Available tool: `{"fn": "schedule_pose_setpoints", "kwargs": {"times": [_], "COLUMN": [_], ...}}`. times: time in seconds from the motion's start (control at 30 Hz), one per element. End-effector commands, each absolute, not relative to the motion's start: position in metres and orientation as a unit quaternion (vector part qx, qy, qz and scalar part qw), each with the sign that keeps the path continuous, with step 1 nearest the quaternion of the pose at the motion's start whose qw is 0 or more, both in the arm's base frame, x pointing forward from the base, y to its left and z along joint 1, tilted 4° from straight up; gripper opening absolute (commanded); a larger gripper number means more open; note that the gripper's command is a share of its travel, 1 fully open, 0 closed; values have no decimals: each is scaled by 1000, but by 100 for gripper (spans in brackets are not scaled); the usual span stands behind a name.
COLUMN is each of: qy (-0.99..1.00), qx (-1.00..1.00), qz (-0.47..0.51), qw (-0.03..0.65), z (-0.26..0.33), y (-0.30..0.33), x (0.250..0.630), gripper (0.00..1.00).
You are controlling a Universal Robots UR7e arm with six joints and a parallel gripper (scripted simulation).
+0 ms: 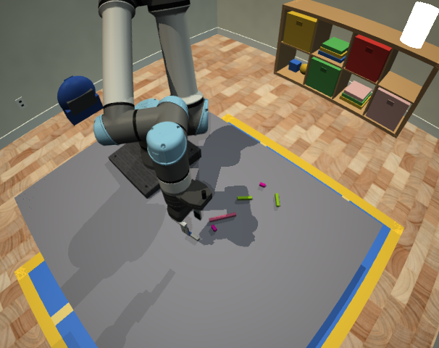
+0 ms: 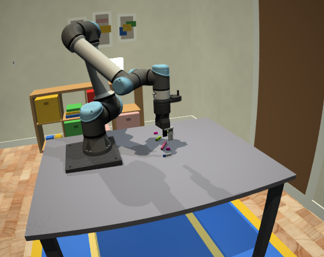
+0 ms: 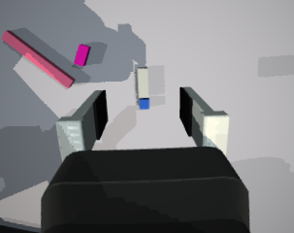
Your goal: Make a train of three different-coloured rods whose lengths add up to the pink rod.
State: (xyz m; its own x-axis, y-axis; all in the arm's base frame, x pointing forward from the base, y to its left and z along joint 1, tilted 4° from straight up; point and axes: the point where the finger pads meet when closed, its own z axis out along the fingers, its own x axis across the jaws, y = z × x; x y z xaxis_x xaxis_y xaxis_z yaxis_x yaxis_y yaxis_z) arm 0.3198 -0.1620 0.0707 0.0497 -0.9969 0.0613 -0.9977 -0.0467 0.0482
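My gripper is open and empty, raised a little above the table. Below it a short grey rod lies flat with a small blue rod touching its near end, the two in one line; this pair also shows in the top view and the exterior view. In the wrist view the pair lies between my open fingers, well below them. The pink rod lies flat to the right in the top view. A magenta rod lies between the pink rod and the pair.
A second magenta rod and two lime rods lie farther right on the table. The arm's base plate stands behind. A shelf stands off the table.
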Motion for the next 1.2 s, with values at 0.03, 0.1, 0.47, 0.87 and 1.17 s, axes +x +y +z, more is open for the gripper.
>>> {"fn": "schedule_pose_setpoints", "kwargs": {"times": [0.03,0.1,0.47,0.87,1.17], "qy": [-690,-691,-711,-766,-817], "qx": [723,721,702,642,575], "qz": [6,6,7,10,13], "qw": [39,39,38,35,33], "z": [71,71,70,67,61], "y": [-162,-161,-153,-122,-81], "x": [321,321,334,370,403], "gripper": [100,100,100,100,100]}}
